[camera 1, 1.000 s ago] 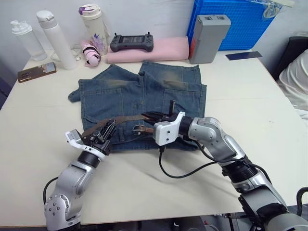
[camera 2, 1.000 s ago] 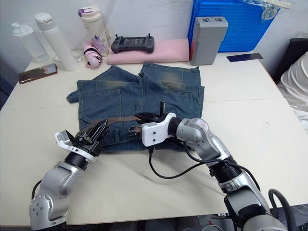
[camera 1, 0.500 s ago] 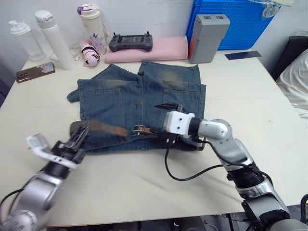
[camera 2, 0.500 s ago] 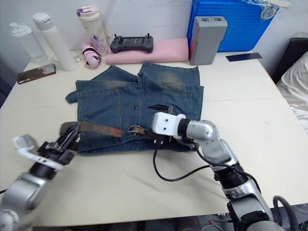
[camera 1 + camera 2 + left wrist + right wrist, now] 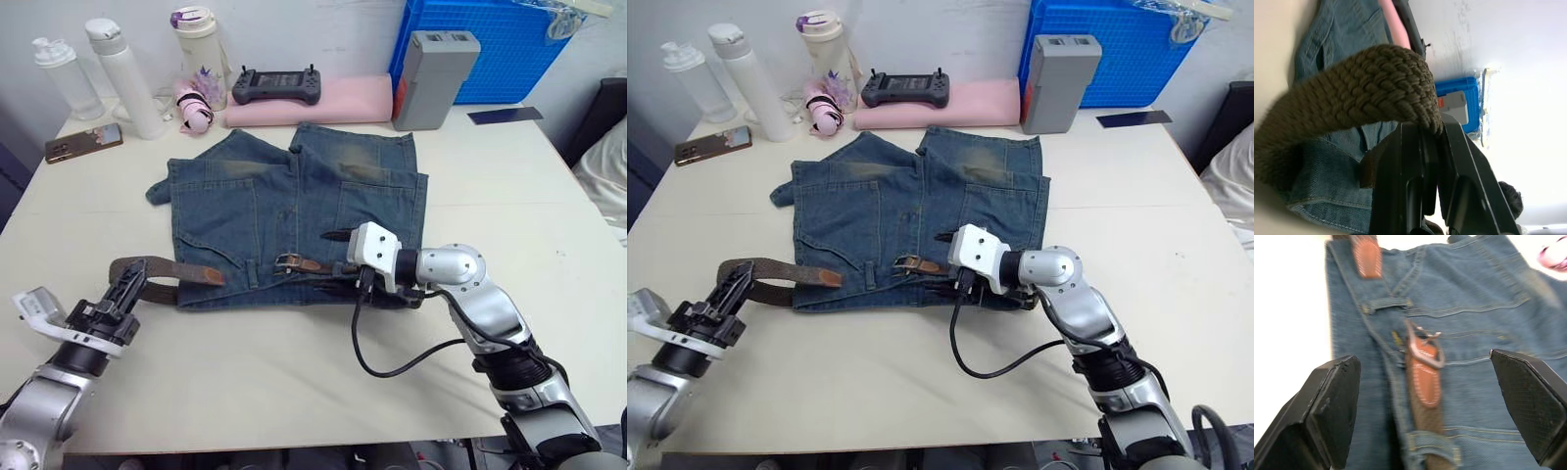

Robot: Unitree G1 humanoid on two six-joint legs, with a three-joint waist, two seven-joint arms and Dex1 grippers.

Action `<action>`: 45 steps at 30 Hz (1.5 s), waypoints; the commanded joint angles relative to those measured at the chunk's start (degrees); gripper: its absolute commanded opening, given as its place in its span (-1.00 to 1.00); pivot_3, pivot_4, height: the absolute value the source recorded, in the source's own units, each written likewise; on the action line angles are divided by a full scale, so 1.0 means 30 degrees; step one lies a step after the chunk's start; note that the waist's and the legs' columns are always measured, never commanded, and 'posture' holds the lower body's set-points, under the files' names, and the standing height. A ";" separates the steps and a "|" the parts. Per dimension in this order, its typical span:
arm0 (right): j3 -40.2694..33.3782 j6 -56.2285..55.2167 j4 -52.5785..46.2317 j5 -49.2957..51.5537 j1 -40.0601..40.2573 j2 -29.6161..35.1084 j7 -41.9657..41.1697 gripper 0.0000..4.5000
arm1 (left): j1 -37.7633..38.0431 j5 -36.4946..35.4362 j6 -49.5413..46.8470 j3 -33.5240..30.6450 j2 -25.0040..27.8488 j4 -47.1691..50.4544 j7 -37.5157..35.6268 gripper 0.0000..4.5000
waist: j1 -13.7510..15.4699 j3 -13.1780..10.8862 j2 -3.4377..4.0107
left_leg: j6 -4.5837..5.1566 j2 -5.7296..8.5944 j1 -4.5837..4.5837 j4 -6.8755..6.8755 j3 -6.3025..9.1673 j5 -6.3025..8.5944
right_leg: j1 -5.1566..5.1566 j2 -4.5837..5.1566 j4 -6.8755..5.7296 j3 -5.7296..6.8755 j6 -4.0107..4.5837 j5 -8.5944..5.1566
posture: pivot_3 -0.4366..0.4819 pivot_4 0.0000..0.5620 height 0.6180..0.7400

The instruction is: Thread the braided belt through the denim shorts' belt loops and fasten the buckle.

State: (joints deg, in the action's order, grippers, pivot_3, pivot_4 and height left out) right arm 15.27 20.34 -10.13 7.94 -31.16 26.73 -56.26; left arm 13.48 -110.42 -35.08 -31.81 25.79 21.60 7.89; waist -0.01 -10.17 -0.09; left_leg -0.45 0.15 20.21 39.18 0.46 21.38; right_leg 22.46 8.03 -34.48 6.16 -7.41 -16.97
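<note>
Denim shorts (image 5: 294, 211) flat on table (image 5: 509, 196). Left gripper (image 5: 125, 291) off the shorts' left edge, clamped on braided belt (image 5: 162, 271). Right gripper (image 5: 1425, 406) wide open, empty, over the buckle (image 5: 287, 261) at the shorts' waistband. Blue crate (image 5: 490, 44) behind the shorts, contents unclear.

light: bright, even | shadows: soft | right wrist view: blurred | left wrist view: glare

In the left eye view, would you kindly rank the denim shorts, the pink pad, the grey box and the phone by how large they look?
1. Shorts
2. Pink pad
3. Grey box
4. Phone
The pad and box sit farther from the camera, so their true sizes are less sure.
</note>
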 commanded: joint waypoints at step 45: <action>-0.0311 0.0977 -0.1267 0.1237 0.0077 0.1150 0.0284 0.98 | -0.9582 1.8141 -0.3614 0.7327 0.6504 -0.9687 -1.4768 -1.00 | -0.0020 -0.0002 0.0002 | -0.0013 -0.0006 0.0014 -0.0018 -0.0198 -0.0001 | 0.0033 -0.0040 -0.0010 0.0021 -0.0008 0.0003 | -0.05 -0.47 0.99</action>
State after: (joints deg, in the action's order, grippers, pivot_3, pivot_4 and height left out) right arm 14.06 25.33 -12.64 11.83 -30.53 30.29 -55.35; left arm -14.50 -59.52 -47.05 -11.83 44.56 -7.25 -32.20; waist -0.08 -10.18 -0.08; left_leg -0.49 0.13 20.25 39.13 -0.14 21.37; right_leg 22.56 7.91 -34.52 6.23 -7.43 -16.96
